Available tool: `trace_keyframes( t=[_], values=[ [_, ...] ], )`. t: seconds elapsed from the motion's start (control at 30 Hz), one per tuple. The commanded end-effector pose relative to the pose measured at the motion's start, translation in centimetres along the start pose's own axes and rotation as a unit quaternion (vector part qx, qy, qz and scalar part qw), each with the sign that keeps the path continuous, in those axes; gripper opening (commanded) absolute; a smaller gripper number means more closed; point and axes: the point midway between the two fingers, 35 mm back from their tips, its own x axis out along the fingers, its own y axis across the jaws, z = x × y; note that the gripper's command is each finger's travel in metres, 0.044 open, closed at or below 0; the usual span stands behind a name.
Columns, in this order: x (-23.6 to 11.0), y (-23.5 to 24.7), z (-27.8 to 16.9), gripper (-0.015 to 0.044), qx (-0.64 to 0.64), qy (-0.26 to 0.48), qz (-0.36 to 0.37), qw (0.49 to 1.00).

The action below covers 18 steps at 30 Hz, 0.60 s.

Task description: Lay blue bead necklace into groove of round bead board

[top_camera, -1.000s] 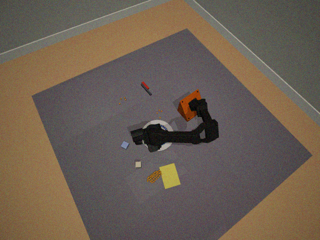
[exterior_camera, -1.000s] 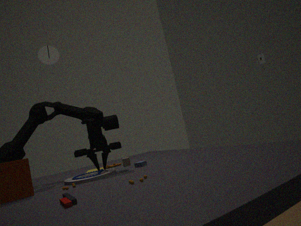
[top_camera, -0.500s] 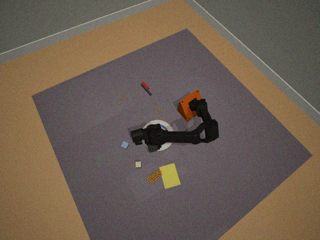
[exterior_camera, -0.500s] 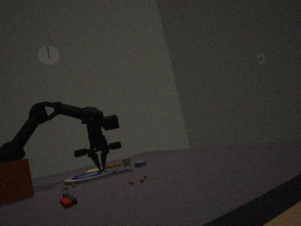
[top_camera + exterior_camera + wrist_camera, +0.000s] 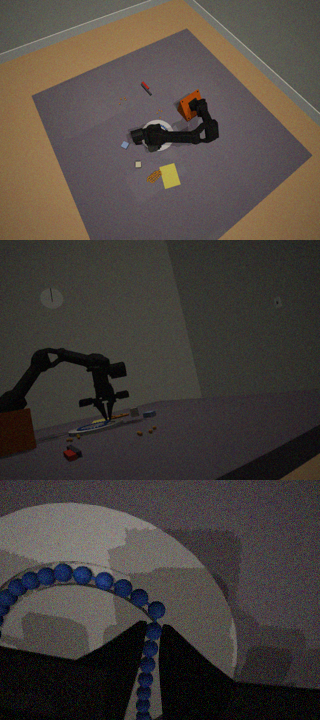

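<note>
One black robot arm [image 5: 180,136] carries one parallel-jaw claw [image 5: 106,418], closed on one string of blue round beads [image 5: 150,630]. One round white bead board [image 5: 95,427] lies directly under the claw. One orange mounting block [image 5: 187,107] stands well behind it. One yellow flat rectangular sheet [image 5: 169,175], one heap of orange beads [image 5: 153,176], one small cream cube [image 5: 138,164] and one pale blue flat square tile [image 5: 125,144] lie near the claw. One red-and-grey bar-shaped tool [image 5: 146,88] lies well apart. Two loose scatters of orange beads [image 5: 122,99] [image 5: 159,111] lie apart; their counts cannot be told.

Purple mat [image 5: 232,155] — bead board [image 5: 165,147]; perhaps blocks [image 5: 138,164]
</note>
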Motion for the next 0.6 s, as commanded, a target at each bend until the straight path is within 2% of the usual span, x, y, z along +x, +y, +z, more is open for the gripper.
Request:
trace_keyframes(
  t=[0.0, 0.57],
  values=[
    [-0.40, 0.02, -0.03, 0.0000, 0.001, -0.001, 0.000, 1.000],
    [-0.08, -0.88, 0.27, 0.0000, 0.002, -0.002, 0.000, 1.000]
  ],
)
